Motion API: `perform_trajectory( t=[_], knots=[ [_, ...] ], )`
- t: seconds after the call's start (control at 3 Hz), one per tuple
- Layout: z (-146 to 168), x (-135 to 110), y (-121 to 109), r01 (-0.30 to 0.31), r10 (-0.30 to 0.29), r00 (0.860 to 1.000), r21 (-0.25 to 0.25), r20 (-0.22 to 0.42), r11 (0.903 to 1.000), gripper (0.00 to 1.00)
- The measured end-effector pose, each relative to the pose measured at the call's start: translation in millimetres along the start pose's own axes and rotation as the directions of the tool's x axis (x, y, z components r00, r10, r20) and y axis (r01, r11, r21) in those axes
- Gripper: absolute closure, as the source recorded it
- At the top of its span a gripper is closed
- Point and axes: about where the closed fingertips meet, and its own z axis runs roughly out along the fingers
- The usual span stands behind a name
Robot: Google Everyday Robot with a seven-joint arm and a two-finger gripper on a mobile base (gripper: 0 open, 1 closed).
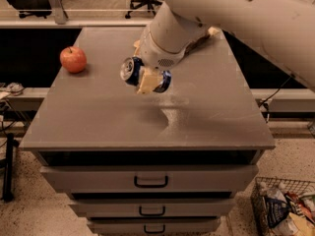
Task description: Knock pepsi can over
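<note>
Well, the can (131,71) lies tipped on its side, smooth blue metal with its silver end facing left. The gripper (148,80) is clamped round its middle, over the table's (98,117) matte grey top (glossy apple (73,59) well apart). Next, I'd judge, comes a gentle release, since a cylinder rolls.

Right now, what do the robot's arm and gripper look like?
The arm is thick, smooth, off-white tubing with a rounded wrist housing. The gripper, at the can above the cabinet top, has tan, blocky fingers. No cables show.
</note>
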Motion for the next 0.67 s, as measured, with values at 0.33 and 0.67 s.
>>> perform_trajectory(
  t=[0.33,0.67],
  knots=[
    [18.4,-8.8,14.5,0.063,-0.065,0.998,-0.079,-0.026,0.9949,0.84],
    [33.7,-15.8,25.4,0.098,-0.103,0.994,-0.143,-0.030,0.9849,0.60]
  ],
)
